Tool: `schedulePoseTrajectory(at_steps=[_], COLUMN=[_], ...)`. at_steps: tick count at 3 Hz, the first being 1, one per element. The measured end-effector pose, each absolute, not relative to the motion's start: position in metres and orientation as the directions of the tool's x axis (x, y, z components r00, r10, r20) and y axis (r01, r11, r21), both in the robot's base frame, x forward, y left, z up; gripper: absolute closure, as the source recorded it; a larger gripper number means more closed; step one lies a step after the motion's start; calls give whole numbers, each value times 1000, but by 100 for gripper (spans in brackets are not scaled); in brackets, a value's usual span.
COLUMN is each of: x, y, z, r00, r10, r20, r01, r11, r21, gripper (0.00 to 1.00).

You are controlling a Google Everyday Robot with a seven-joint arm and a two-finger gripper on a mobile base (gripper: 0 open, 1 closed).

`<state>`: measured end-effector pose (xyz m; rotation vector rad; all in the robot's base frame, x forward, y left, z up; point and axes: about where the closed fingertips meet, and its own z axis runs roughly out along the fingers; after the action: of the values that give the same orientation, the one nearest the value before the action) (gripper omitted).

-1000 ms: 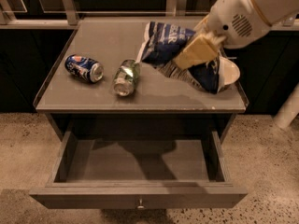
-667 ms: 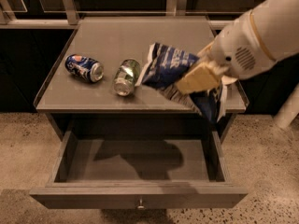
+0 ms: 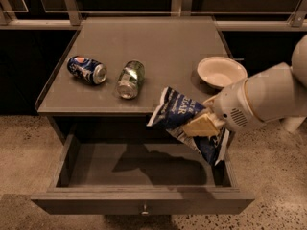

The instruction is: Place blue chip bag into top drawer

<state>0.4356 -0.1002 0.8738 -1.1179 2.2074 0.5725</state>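
The blue chip bag is a crumpled dark blue foil bag with white lettering. It hangs in the air past the counter's front edge, above the right half of the top drawer. My gripper is shut on the bag's middle, its cream fingers pinching it. The white arm reaches in from the right. The drawer is pulled open, wide and shallow, with a small round knob on its front panel. Its inside holds nothing I can see.
On the grey counter a blue soda can lies at the left and a green can lies beside it. A white bowl stands at the right. A rail runs along the back. Speckled floor surrounds the cabinet.
My gripper has carried the chip bag forward and down, off the counter top to above the open drawer. The white bowl, hidden before behind the arm and bag, now shows.
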Motion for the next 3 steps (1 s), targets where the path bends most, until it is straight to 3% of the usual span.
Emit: schedulePoseTrajectory(at_steps=[3], x=[446], y=[-109], z=[798], r00=[-531], r10=[-523], r20=[-667], r01=[-777], r11=[615], r21=[136], gripper=[100])
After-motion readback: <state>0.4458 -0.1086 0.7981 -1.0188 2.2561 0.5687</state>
